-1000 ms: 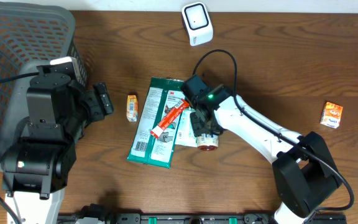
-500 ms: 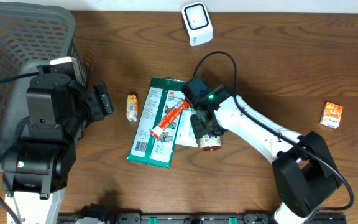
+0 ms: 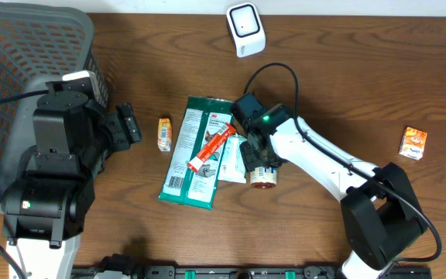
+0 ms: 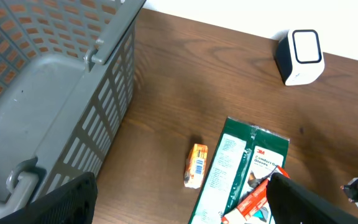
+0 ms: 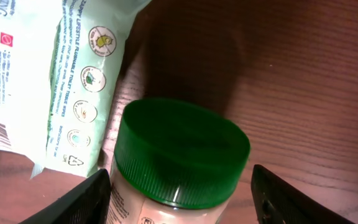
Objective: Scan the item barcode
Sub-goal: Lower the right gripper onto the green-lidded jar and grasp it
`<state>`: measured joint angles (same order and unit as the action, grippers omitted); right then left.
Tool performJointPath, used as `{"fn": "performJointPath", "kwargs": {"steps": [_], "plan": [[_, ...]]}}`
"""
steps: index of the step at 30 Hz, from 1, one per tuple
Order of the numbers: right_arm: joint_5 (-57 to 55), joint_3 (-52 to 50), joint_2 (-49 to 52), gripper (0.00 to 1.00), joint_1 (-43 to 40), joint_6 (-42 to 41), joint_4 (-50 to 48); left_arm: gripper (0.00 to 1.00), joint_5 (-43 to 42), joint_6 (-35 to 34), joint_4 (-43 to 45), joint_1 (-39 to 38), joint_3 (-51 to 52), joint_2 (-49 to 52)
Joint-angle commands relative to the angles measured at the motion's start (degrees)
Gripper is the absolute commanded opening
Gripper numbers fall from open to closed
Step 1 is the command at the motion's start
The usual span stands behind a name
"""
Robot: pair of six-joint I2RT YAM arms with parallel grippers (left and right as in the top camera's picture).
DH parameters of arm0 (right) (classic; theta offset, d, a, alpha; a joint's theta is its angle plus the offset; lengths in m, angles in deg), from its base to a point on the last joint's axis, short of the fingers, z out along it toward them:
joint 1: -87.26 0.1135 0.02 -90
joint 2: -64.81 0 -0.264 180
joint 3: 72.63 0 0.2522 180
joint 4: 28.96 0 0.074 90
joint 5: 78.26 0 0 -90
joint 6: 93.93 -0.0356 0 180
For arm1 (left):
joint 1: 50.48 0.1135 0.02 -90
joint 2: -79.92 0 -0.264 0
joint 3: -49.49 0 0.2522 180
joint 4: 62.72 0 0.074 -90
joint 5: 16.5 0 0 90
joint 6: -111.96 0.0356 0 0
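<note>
one green-lidded jar [image 5: 180, 151], flanked by right gripper [image 5: 180, 186], scanner [image 3: 245, 29] well apart

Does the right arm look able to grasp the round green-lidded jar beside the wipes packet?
Probably yes. The right claw stands open with a finger on each side of the round green-lidded jar, and nothing lies between them.

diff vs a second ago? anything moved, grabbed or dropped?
The right gripper, straddling the green-lidded jar, edged slightly rightward in the overhead view, and the jar seems to have shifted a touch with it. Whether the fingers press it is unclear. Nothing visibly let go. Unchanged: left gripper open and idle, green packet with the red tube on it, scanner, basket.
</note>
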<state>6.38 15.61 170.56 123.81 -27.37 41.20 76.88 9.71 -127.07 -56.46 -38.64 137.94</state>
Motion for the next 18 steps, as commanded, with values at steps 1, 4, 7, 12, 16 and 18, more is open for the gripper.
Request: {"fn": "performJointPath", "kwargs": {"steps": [1,4,7,12,16,18], "plan": [[-0.9,-0.5,0.3,0.66,-0.3,3.2,0.5,0.87,0.3,-0.3,0.0,0.3,-0.5,0.0],[-2.4,-0.5,0.3,0.66,-0.5,4.7,0.6,0.87,0.3,-0.3,0.0,0.3,-0.5,0.0],[-3.2,-0.5,0.3,0.66,-0.5,4.7,0.6,0.87,0.3,-0.3,0.0,0.3,-0.5,0.0],[-3.5,-0.5,0.3,0.68,-0.5,4.7,1.6,0.87,0.3,-0.3,0.0,0.3,-0.5,0.0],[-3.3,-0.5,0.3,0.7,-0.5,3.2,3.0,0.87,0.3,-0.3,0.0,0.3,-0.5,0.0],[-3.4,-0.5,0.3,0.7,-0.5,-0.2,3.8,0.87,0.3,-0.3,0.0,0.3,-0.5,0.0]]}}
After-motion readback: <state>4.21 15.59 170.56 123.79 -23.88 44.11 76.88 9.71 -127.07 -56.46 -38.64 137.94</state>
